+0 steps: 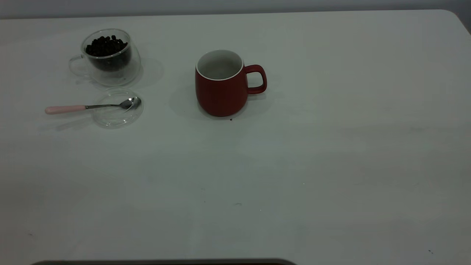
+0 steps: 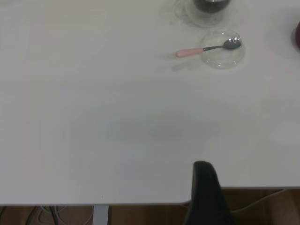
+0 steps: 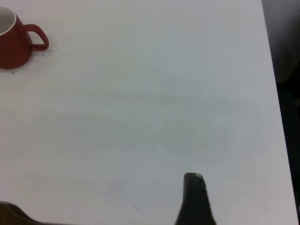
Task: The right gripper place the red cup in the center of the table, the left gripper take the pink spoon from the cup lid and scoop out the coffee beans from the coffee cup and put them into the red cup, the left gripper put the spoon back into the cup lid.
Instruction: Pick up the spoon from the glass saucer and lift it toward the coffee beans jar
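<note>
The red cup (image 1: 220, 88) stands upright near the middle of the table (image 1: 294, 165), its handle to the right; nothing dark shows inside it. The pink spoon (image 1: 84, 107) lies with its bowl in the cup lid (image 1: 114, 118) and its handle sticking out to the left. Behind the lid stands the coffee cup (image 1: 106, 62), heaped with coffee beans (image 1: 106, 46). Neither arm shows in the exterior view. The left gripper (image 2: 204, 187) hangs at the table's edge, far from the spoon (image 2: 206, 48). The right gripper (image 3: 194, 197) is over bare table, far from the red cup (image 3: 14, 44).
A dark speck (image 1: 230, 119) lies by the red cup's base. The table's rounded corner (image 1: 454, 14) is at the back right. Under the table edge in the left wrist view, cables and a brown floor (image 2: 262, 206) show.
</note>
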You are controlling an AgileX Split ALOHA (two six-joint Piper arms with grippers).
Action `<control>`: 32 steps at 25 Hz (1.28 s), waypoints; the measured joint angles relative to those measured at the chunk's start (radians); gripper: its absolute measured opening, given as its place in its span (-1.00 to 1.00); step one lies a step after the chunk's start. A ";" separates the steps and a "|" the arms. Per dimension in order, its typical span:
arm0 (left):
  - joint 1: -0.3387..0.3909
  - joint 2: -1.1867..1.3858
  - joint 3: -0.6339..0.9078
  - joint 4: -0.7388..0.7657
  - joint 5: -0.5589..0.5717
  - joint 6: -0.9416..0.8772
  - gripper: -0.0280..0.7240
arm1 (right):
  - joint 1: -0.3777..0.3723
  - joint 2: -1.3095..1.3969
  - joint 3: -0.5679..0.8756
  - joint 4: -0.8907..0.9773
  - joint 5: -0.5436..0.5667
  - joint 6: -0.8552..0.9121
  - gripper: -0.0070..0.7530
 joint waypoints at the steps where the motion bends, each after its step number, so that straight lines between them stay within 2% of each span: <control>1: 0.000 0.000 0.000 0.000 0.000 0.000 0.53 | 0.000 0.000 0.000 0.000 0.000 0.000 0.57; 8: 0.000 0.031 -0.008 0.011 0.004 -0.063 0.53 | 0.000 0.000 0.000 0.000 0.000 0.000 0.57; 10: 0.000 0.118 -0.034 0.016 -0.004 -0.086 0.53 | 0.000 0.000 0.000 0.000 0.000 0.000 0.57; 14: 0.000 0.365 -0.142 0.011 -0.104 -0.092 0.53 | 0.000 0.000 0.000 0.000 0.000 0.000 0.57; 20: 0.000 0.815 -0.352 -0.140 -0.225 0.025 0.55 | 0.000 0.000 0.000 0.000 0.000 0.000 0.57; 24: 0.000 1.075 -0.445 -0.289 -0.271 0.174 0.69 | 0.000 0.000 0.000 0.000 0.000 0.001 0.57; 28: 0.000 1.273 -0.473 -0.425 -0.291 0.220 0.89 | 0.000 0.000 0.000 0.000 -0.001 0.001 0.57; 32: 0.033 1.419 -0.477 -0.495 -0.318 0.267 0.96 | 0.000 0.000 0.000 0.000 -0.001 0.001 0.57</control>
